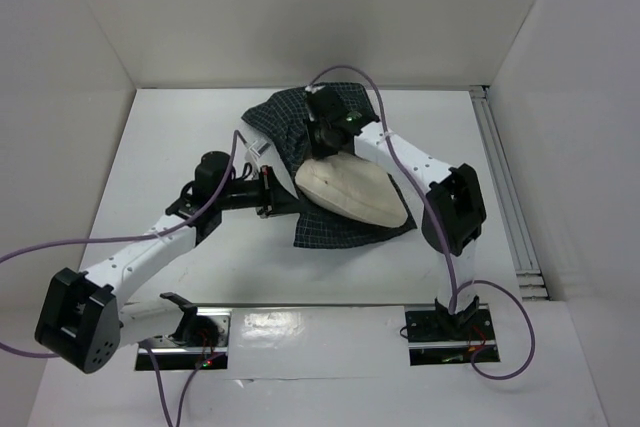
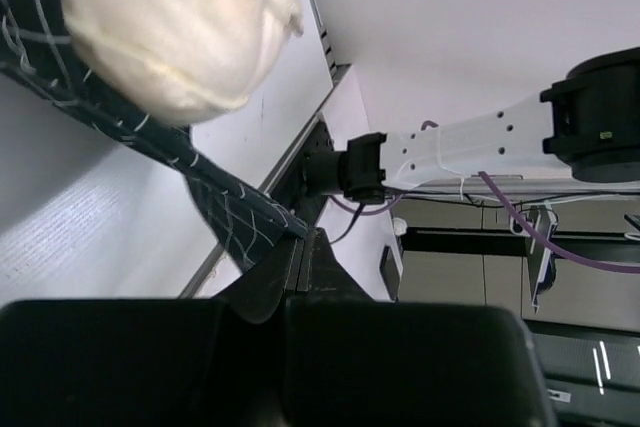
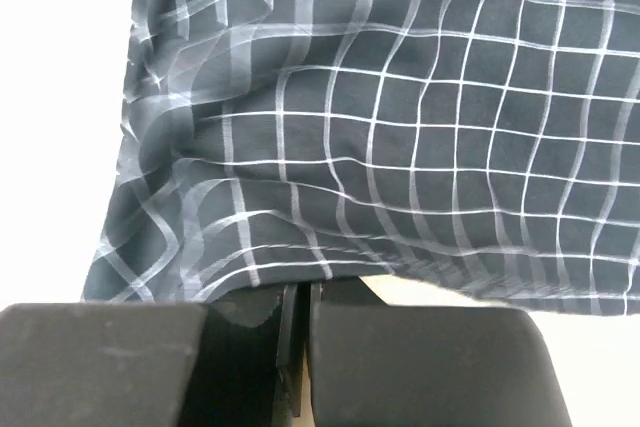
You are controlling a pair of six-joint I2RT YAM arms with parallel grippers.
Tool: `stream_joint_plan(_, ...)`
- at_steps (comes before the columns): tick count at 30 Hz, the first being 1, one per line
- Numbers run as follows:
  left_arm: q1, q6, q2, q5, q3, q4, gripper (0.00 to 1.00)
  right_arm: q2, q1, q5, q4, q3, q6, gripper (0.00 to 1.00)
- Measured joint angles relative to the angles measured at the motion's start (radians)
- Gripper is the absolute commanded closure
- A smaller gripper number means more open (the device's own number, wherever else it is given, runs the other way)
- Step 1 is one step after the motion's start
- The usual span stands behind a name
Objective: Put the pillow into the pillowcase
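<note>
One pillow [image 1: 352,192] is lying in view, and one pillowcase [image 1: 285,122] is lying with it. One tabletop [image 1: 180,137] is carrying them both. Two robot arms are reaching over it, the left arm [image 1: 140,252] and the right arm [image 1: 410,157]. Each arm is carrying one gripper, so two are showing: the left gripper [image 2: 300,247] and the right gripper [image 3: 297,297]. Two purple cables are trailing, the left cable [image 1: 60,241] and the right cable [image 1: 345,69]. Two base plates are sitting at the near edge, the left base plate [image 1: 185,332] and the right base plate [image 1: 450,335].
</note>
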Motion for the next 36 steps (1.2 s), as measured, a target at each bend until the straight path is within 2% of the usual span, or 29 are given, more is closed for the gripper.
stream_joint_plan(6, 0.008, 0.000, -0.036, -0.003, 0.000, 0.014, 1.00, 0.044, -0.010, 0.023, -0.069, 0.240, -0.021, 1.00)
stream_joint_plan(9, 0.008, 0.014, -0.093, -0.013, 0.000, -0.018, 1.00, 0.040, -0.010, -0.002, -0.023, 0.220, -0.025, 1.00)
stream_joint_plan(13, 0.012, 0.083, -0.193, -0.103, 0.002, -0.169, 1.00, 0.084, 0.005, -0.111, 0.025, 0.142, -0.009, 1.00)
stream_joint_plan(14, 0.015, 0.107, -0.214, -0.142, 0.005, -0.233, 0.96, 0.101, 0.011, -0.146, 0.032, 0.128, -0.003, 0.93)
stream_joint_plan(15, 0.016, 0.136, -0.230, -0.182, 0.013, -0.308, 0.83, 0.114, 0.018, -0.178, 0.042, 0.112, 0.005, 0.65)
stream_joint_plan(17, 0.018, 0.176, -0.237, -0.230, 0.035, -0.423, 0.79, 0.127, 0.034, -0.227, 0.068, 0.083, 0.022, 0.40)
stream_joint_plan(18, 0.018, 0.193, -0.237, -0.244, 0.057, -0.479, 0.70, 0.126, 0.041, -0.237, 0.073, 0.072, 0.021, 0.31)
stream_joint_plan(19, 0.017, 0.217, -0.239, -0.251, 0.087, -0.528, 0.44, 0.122, 0.047, -0.247, 0.071, 0.063, 0.019, 0.24)
stream_joint_plan(20, 0.017, 0.244, -0.241, -0.257, 0.122, -0.563, 0.29, 0.114, 0.052, -0.248, 0.074, 0.046, 0.020, 0.16)
stream_joint_plan(21, 0.017, 0.264, -0.245, -0.266, 0.162, -0.591, 0.15, 0.094, 0.054, -0.240, 0.082, 0.014, 0.016, 0.15)
stream_joint_plan(22, 0.017, 0.283, -0.248, -0.277, 0.194, -0.608, 0.01, 0.070, 0.051, -0.230, 0.082, -0.018, 0.010, 0.15)
stream_joint_plan(26, 0.023, 0.338, -0.257, -0.324, 0.275, -0.657, 0.00, -0.116, -0.016, -0.192, 0.086, -0.212, 0.017, 0.15)
stream_joint_plan(27, 0.024, 0.346, -0.254, -0.334, 0.280, -0.668, 0.06, -0.176, -0.052, -0.181, 0.095, -0.266, 0.023, 0.19)
stream_joint_plan(28, 0.025, 0.352, -0.243, -0.341, 0.290, -0.678, 0.09, -0.233, -0.088, -0.169, 0.104, -0.314, 0.028, 0.33)
stream_joint_plan(29, 0.026, 0.364, -0.226, -0.352, 0.298, -0.689, 0.11, -0.283, -0.128, -0.159, 0.114, -0.360, 0.033, 0.36)
stream_joint_plan(32, 0.018, 0.373, -0.124, -0.376, 0.347, -0.713, 0.14, -0.410, -0.279, -0.156, 0.139, -0.501, 0.061, 0.38)
stream_joint_plan(35, -0.019, 0.374, 0.020, -0.426, 0.420, -0.737, 0.17, -0.418, -0.380, -0.171, 0.149, -0.575, 0.071, 0.40)
stream_joint_plan(36, -0.039, 0.373, 0.066, -0.447, 0.451, -0.751, 0.17, -0.406, -0.388, -0.188, 0.156, -0.591, 0.072, 0.47)
